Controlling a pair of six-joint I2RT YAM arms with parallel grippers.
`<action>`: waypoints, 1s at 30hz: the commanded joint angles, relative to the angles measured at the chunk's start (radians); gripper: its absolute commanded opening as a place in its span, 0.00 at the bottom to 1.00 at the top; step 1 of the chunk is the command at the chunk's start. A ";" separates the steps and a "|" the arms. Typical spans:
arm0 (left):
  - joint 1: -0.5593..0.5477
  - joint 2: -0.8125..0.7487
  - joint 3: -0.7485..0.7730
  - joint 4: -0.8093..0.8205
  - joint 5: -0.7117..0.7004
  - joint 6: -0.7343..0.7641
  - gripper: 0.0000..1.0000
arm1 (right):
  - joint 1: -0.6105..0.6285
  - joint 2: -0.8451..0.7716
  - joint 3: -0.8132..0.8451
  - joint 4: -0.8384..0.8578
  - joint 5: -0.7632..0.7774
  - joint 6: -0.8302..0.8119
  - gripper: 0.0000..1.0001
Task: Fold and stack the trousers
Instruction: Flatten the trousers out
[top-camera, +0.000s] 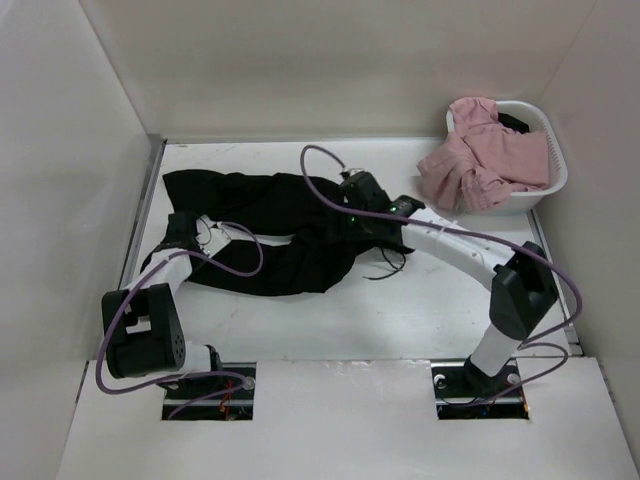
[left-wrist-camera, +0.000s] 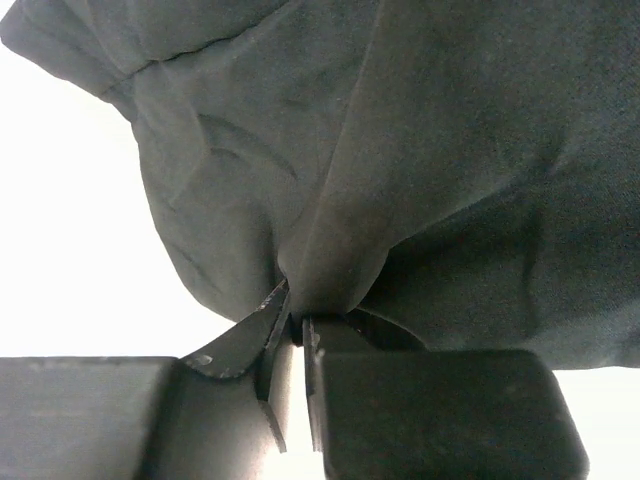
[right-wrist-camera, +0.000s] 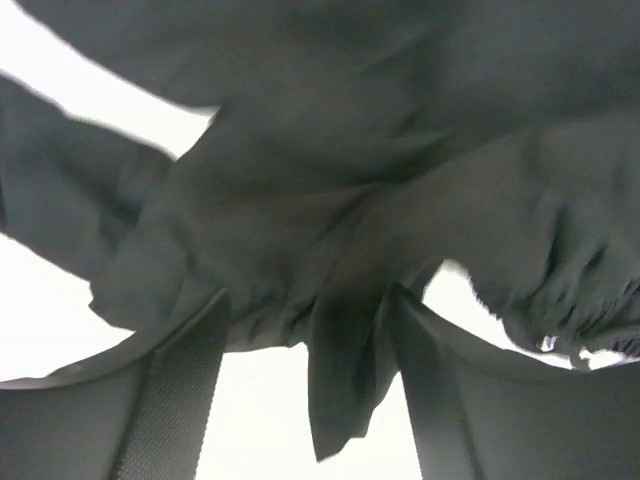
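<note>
The black trousers lie crumpled across the middle of the white table, with a thin drawstring trailing at their right end. My left gripper is at their left end; the left wrist view shows it shut on a pinched fold of the black fabric. My right gripper is over the trousers' right part. In the right wrist view it is open, its fingers wide apart, and a flap of the trousers hangs between them.
A white basket with pink clothes spilling over its rim stands at the back right. White walls close in the table at the left, back and right. Purple cables loop over both arms.
</note>
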 joint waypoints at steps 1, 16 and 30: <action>0.028 -0.031 0.006 0.031 0.009 0.054 0.06 | 0.048 -0.051 -0.025 0.020 -0.061 -0.042 0.75; 0.076 -0.050 -0.034 0.034 0.048 0.071 0.10 | 0.051 -0.489 -0.702 0.557 0.025 0.394 0.76; 0.147 -0.040 -0.011 0.057 0.060 0.086 0.09 | 0.056 -0.066 -0.384 0.578 -0.072 0.268 0.82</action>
